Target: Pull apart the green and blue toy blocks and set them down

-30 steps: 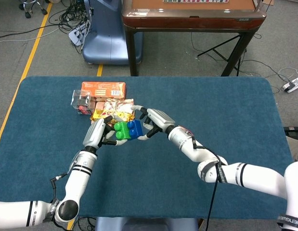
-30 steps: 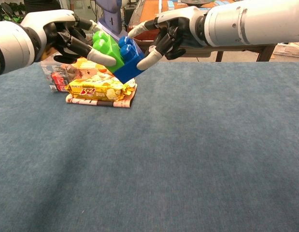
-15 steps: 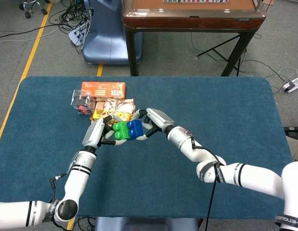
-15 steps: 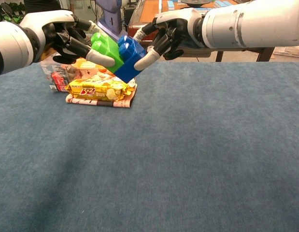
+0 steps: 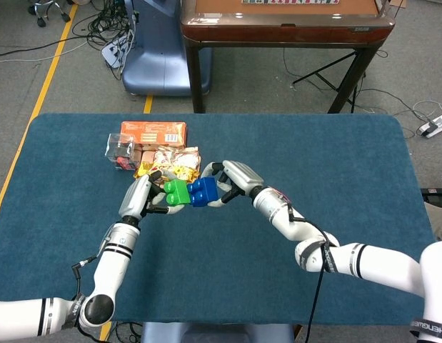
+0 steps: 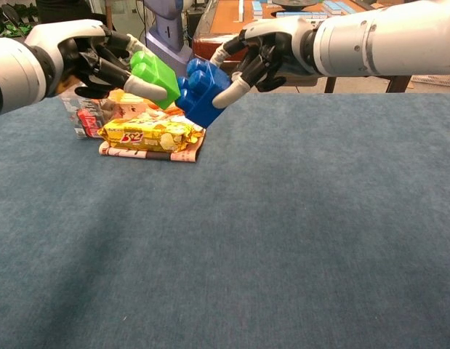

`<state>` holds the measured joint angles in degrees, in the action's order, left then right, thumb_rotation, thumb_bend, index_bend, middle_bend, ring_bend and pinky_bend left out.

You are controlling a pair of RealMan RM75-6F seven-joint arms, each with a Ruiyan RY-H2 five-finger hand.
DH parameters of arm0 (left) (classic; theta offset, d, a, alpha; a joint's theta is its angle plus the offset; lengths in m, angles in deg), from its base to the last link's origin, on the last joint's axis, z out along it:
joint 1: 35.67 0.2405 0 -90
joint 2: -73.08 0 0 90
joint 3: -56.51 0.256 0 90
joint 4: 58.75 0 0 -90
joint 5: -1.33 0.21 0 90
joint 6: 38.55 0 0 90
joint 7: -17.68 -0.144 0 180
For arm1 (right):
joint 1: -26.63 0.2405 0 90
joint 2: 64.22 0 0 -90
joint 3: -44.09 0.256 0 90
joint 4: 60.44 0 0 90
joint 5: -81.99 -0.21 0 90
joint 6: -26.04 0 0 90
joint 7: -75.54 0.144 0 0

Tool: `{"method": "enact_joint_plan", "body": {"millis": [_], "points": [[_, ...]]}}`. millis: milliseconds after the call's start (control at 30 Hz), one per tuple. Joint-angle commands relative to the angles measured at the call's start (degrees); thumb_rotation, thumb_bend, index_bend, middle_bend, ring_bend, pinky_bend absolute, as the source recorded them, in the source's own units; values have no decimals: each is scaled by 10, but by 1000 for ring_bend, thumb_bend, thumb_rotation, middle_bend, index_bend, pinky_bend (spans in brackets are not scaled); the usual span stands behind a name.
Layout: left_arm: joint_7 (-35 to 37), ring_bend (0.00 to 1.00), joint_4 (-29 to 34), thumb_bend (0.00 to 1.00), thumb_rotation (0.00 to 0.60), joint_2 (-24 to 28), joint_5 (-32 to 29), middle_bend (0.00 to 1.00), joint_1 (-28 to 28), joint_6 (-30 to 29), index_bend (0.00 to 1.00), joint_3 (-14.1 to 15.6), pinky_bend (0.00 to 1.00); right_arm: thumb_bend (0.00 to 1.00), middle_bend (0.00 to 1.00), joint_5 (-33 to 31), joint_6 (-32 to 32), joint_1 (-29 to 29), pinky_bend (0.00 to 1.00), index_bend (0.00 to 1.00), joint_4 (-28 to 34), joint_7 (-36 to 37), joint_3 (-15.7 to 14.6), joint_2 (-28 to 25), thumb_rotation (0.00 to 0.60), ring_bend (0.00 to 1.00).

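Note:
A green toy block [image 5: 176, 193] [image 6: 153, 75] and a blue toy block [image 5: 203, 191] [image 6: 201, 91] hang in the air above the blue table. My left hand [image 5: 141, 196] [image 6: 94, 58] grips the green one from the left. My right hand [image 5: 233, 180] [image 6: 267, 49] grips the blue one from the right. In the chest view the two blocks are angled apart and meet only at one edge. The head view shows them side by side, touching.
Snack packets lie behind the blocks: a yellow bag [image 6: 148, 132] [image 5: 171, 163], an orange box [image 5: 153, 131] and a clear packet [image 5: 121, 151]. Beyond the blue-clothed table [image 5: 335, 157] stand a wooden table [image 5: 285, 25] and a blue machine base [image 5: 153, 50].
The blocks, joined as one piece a second ago, have hinged apart: green tipped left with my left hand, blue swung right and lower with my right hand.

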<state>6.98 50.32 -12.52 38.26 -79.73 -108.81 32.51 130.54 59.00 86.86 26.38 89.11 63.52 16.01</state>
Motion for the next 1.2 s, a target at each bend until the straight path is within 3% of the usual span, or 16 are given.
{"method": "enact_joint_plan", "body": {"millis": [33,233,467,533,600,700,767,1033,1200], "points": [[7,967,-6,169,600,3,0,1000,7,4,668,3,1000,249,1000,2,1,-10,1000,757,7,-3,-8,-13,600,1000],[15,967,-20,169,600,16,-1,1000,23,29,665,28,1000,252,1000,12,1,-32,1000,757,24,-15,-34,-42,600,1000],[-21,965,-49,168,600,26,-9,1000,15,107,607,87,1000,196,1000,26,-22,-31,1000,729,30,-74,-86,-72,600,1000],[-42,959,-59,168,600,24,-8,1000,6,123,517,104,1000,119,1000,26,-24,-25,1000,607,31,-98,-102,-78,600,1000],[-63,954,-67,153,600,22,-3,1000,-1,130,347,119,1000,19,1000,21,-22,-21,1000,369,33,-116,-113,-82,600,1000],[-96,941,-75,79,600,19,8,1000,-10,125,64,137,1000,0,997,10,-12,-19,1000,108,45,-134,-122,-91,600,1000],[-108,937,-74,49,600,18,15,1000,-11,113,10,141,1000,0,983,7,1,-22,1000,19,56,-141,-123,-99,600,1000],[-89,915,-59,20,600,41,26,1000,10,79,0,129,1000,0,857,25,50,-60,1000,0,111,-130,-116,-162,600,984],[-38,854,-55,20,600,66,60,974,47,43,37,120,1000,0,699,50,86,-100,974,0,142,-114,-116,-215,600,847]]}}
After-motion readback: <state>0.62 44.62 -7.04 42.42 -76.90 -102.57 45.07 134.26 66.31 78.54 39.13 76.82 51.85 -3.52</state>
